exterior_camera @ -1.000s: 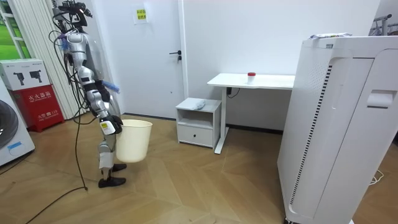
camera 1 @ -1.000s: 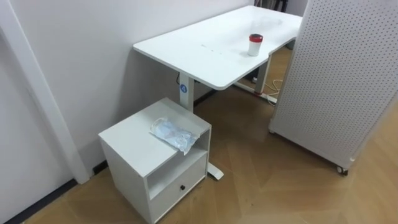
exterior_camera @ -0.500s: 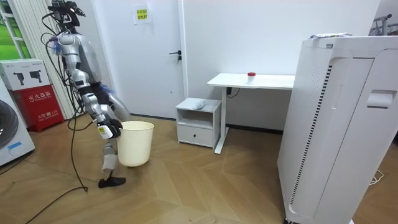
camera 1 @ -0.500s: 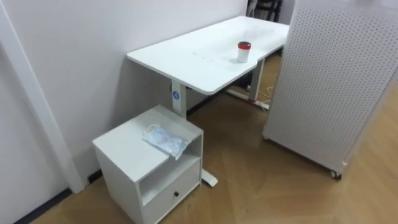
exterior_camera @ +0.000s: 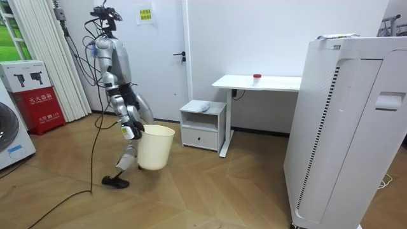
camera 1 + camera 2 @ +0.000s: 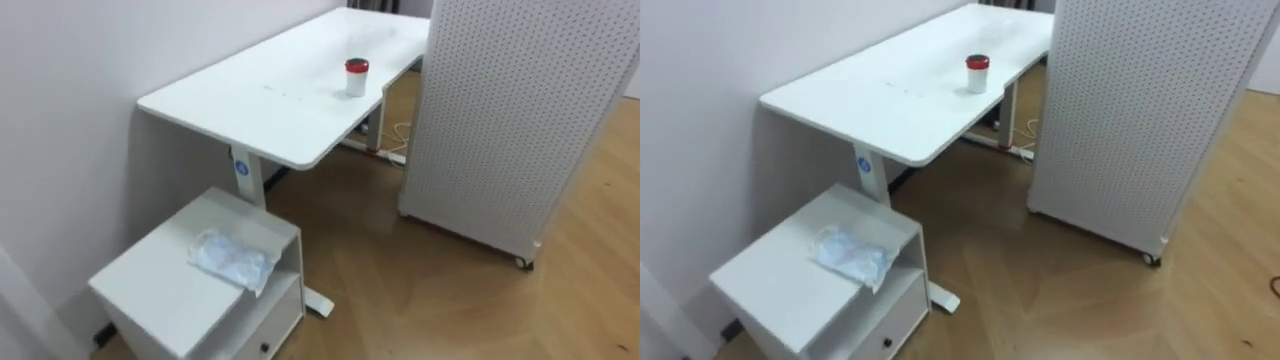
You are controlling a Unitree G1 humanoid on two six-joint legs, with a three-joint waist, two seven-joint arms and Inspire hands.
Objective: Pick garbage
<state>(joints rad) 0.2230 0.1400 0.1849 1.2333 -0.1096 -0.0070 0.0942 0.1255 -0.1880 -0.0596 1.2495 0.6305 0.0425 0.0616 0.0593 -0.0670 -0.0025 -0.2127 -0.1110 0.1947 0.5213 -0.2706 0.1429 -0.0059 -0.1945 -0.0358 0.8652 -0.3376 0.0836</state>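
Right hand [image 5: 129, 131] at the bin [image 5: 156, 147] rim, fingers too small to tell. The crumpled plastic bag [image 6: 232, 260] lies on the cabinet [image 6: 150, 300], overhanging its front edge. The cup [image 6: 356, 76] stands beyond on the tabletop [image 6: 250, 100]. A clumsy reach could sweep that bag floorward!

- Cabinet top [image 6: 160, 295]: open from above; a crumpled plastic bag [image 6: 232, 262] lies at its edge above the shelf.
- Desk [image 6: 260, 95]: higher, just beyond the cabinet, with its leg [image 6: 250, 180] close behind.
- Cup [image 6: 356, 76]: well apart, far along the desk.
- Wall [image 6: 80, 50]: closes the left.
- Perforated panel [image 6: 510, 110]: blocks the right.
- Wood floor [image 6: 420, 290] between: open passage.
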